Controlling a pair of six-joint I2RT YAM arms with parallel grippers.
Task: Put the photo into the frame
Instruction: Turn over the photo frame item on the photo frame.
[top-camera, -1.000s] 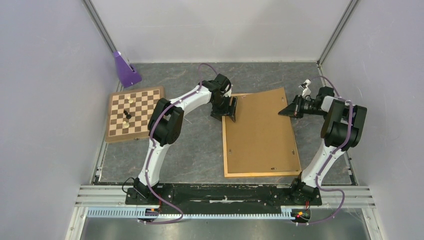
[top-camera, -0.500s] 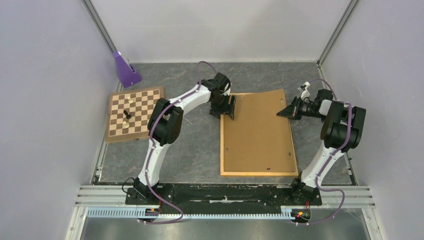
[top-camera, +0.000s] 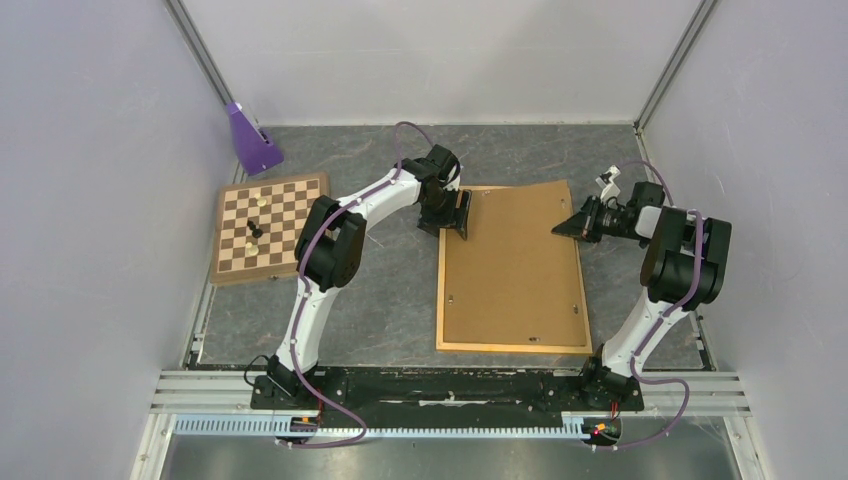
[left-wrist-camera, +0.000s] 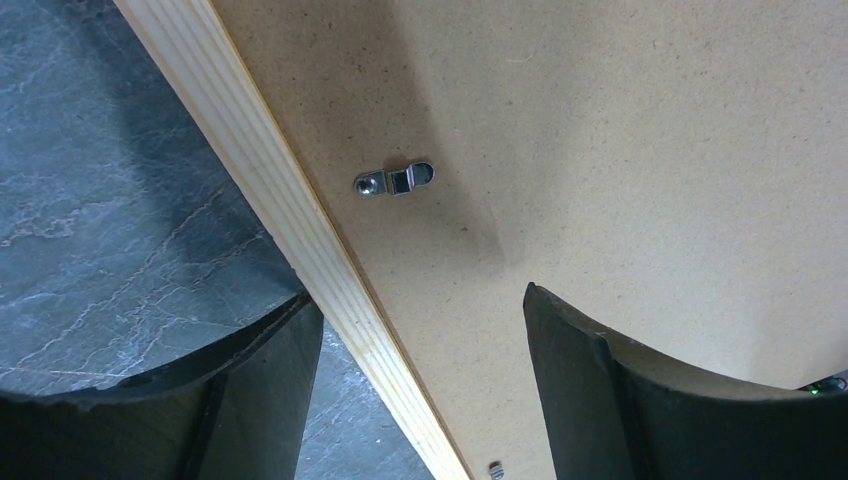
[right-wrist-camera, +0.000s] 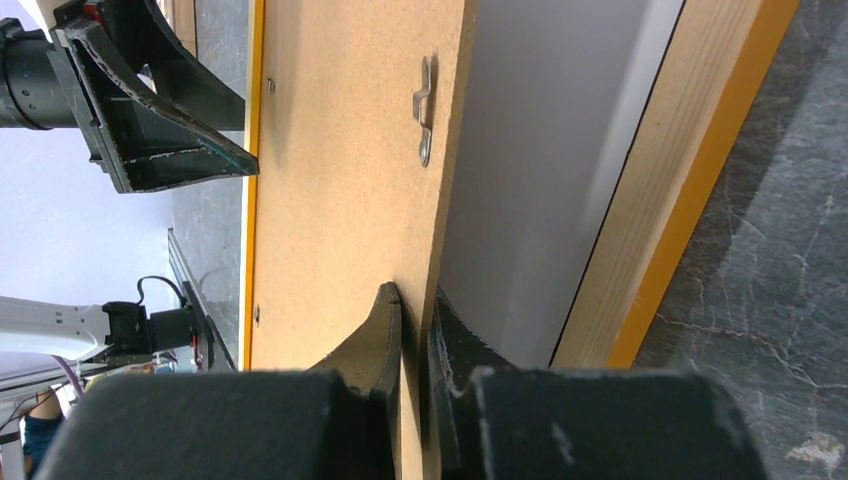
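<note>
From above, the frame lies back-up on the grey bench, with a chessboard well to its left between pale walls. In the left wrist view, the left jaws gape wide astride its rail, near a clip. In the right wrist view, the right jaws pinch the backing board, tilted up off the frame.

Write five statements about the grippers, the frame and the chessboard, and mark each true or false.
1. The right gripper is shut on the backing board's edge. True.
2. The left gripper is clamped on the frame. False: its jaws stand open, either side of the frame's rail.
3. The frame lies back side up. True.
4. The chessboard lies right of the frame. False: it lies left of it.
5. The chessboard carries no pieces. False: a few pieces stand on it.
</note>
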